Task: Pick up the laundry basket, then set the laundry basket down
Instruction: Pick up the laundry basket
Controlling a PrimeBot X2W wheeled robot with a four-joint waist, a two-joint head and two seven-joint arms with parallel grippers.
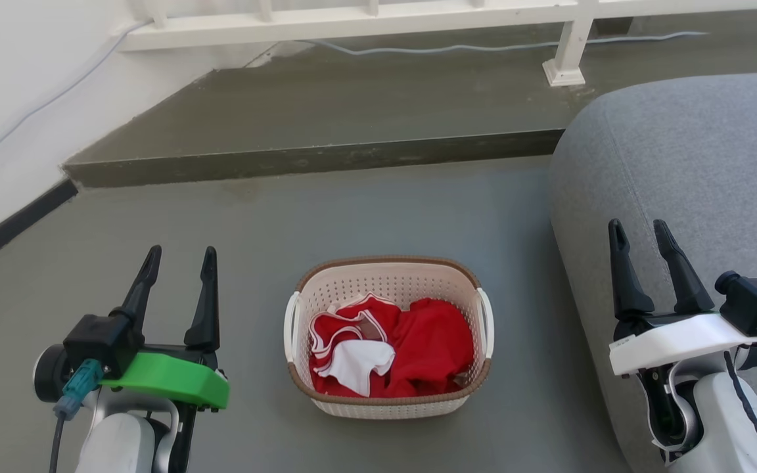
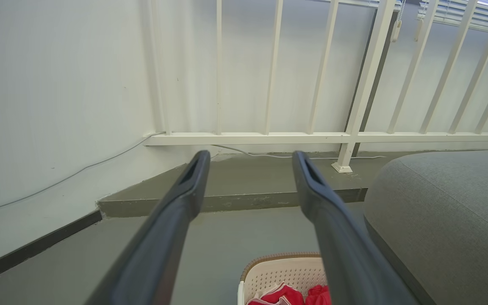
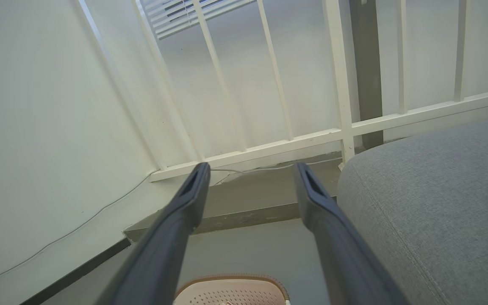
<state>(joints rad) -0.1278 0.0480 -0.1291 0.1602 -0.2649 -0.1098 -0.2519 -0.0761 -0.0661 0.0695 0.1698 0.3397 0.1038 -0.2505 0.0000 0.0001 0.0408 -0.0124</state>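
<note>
Sitting upright on the smooth grey concrete floor [image 1: 253, 217], mouth up, the laundry basket [image 1: 385, 284] lies between my two arms, a little ahead of them. Its long axis runs across the head view from my left to my right, with a white loop handle [image 1: 291, 323] on each short side facing an arm. It is a rounded rectangle of cream-white plastic, its walls pierced with rows of small holes, and a brown woven-look band runs around the rim. Inside lies a crumpled red garment [image 1: 434, 341] with white trim, and a white cloth [image 1: 359, 364] bunched on top of it toward my left.

My left gripper [image 1: 181, 251] hangs off the basket's left side with its two long dark fingers spread apart and nothing between them. My right gripper [image 1: 638, 225] is likewise parted and empty, well off the basket's right side, seen against the rounded edge of a grey woven-fabric sofa [image 1: 694, 164]. Beyond the basket a low concrete step [image 1: 313, 161] rises, with a white railing [image 1: 352, 16] and a thin pale cable [image 1: 457, 47] behind it.
</note>
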